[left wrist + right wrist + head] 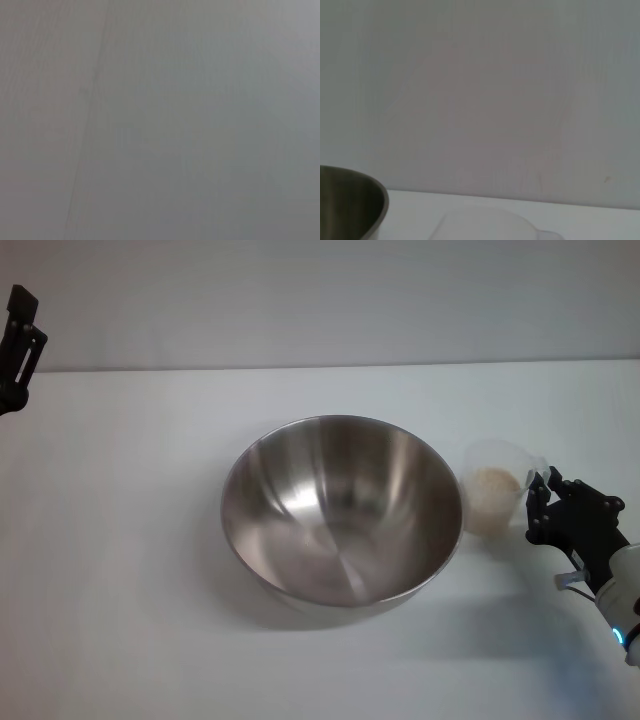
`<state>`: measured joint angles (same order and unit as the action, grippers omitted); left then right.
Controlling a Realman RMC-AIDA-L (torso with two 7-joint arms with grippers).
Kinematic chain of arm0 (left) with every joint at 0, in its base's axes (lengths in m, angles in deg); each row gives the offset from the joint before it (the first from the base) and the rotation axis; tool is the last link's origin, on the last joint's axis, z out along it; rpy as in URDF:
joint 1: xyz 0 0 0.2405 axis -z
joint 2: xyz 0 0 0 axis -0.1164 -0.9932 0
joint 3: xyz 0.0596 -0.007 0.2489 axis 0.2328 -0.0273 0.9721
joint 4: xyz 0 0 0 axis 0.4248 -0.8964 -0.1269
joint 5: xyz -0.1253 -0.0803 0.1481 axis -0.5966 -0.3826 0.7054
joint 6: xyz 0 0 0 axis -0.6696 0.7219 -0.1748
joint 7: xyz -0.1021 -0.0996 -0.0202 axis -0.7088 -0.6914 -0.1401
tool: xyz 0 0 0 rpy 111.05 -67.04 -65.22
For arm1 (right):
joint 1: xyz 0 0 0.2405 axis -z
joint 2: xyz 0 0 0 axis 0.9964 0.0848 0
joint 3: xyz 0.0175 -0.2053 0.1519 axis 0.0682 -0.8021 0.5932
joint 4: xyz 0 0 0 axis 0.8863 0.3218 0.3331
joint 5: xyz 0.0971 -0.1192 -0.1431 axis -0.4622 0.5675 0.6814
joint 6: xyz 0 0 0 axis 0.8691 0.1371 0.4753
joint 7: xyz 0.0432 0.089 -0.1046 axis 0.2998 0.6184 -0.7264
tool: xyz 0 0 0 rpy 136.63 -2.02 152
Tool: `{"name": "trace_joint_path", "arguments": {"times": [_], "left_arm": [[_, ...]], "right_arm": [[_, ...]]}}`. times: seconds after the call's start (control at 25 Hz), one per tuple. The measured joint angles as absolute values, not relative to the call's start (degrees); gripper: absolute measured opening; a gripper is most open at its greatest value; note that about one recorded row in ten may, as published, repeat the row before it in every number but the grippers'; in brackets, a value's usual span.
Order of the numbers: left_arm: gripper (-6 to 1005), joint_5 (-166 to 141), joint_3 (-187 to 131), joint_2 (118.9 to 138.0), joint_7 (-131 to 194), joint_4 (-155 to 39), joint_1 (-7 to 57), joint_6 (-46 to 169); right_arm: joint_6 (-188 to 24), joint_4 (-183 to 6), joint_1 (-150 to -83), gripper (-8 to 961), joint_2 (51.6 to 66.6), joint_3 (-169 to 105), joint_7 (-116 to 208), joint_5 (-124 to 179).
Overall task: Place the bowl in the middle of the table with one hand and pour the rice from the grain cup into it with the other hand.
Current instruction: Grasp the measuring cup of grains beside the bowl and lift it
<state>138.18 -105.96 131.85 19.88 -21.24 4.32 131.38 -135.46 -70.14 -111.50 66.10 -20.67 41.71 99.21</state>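
Note:
The steel bowl (342, 508) stands upright near the middle of the white table (120, 540), and nothing lies inside it. Just to its right sits the clear grain cup (495, 485), upright, with pale rice (492, 490) heaped inside. My right gripper (540, 506) is on the cup's right side, close to it, its fingers nearly closed and facing the cup. In the right wrist view the bowl's rim (355, 200) and the cup's rim (485, 222) show low in the picture. My left gripper (20, 340) is parked off the table's far left corner.
A plain grey wall runs behind the table's far edge. The left wrist view shows only a flat grey surface. Bare tabletop spreads to the left of the bowl and in front of it.

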Motion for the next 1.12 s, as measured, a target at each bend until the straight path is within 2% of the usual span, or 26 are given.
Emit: {"name": "trace_joint_path", "arguments": {"times": [0.64, 1.12], "left_arm": [[812, 138.18, -105.89, 131.86, 19.82, -21.24, 3.8, 132.47], [811, 138.18, -105.89, 131.85, 19.79, -21.24, 3.57, 133.07]], "right_arm": [[-136.59, -70.06, -111.24, 80, 66.09, -20.67, 42.19, 99.22], [-136.64, -70.06, -111.31, 78, 66.09, -20.4, 42.17, 99.2]]}}
